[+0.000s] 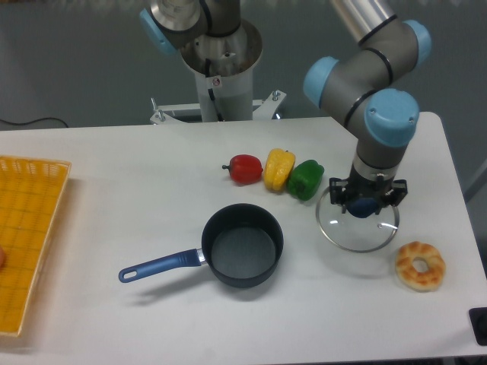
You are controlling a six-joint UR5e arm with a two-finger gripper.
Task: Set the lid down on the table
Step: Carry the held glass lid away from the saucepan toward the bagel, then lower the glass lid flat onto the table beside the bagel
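Right of pot (pixel 243 245) | fingers (pixel 340 199) clamp lid (pixel 358 228) knob | rim near donut (pixel 420 265)

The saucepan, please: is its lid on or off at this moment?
Off. The saucepan stands open, its inside visible. The lid is to its right, held by its knob in the gripper.

Clear lid (pixel 358 227) level above white table (pixel 122 182)

Lid (pixel 358 228): clear glass, thin metal rim, glossy. Saucepan (pixel 243 245): dark matt interior, glossy blue handle. Peppers (pixel 276 172): smooth, shiny skin. Table (pixel 114 190): smooth white matt surface. Tray (pixel 27 236): yellow mesh. Arm joints: grey metal, blue plastic caps.
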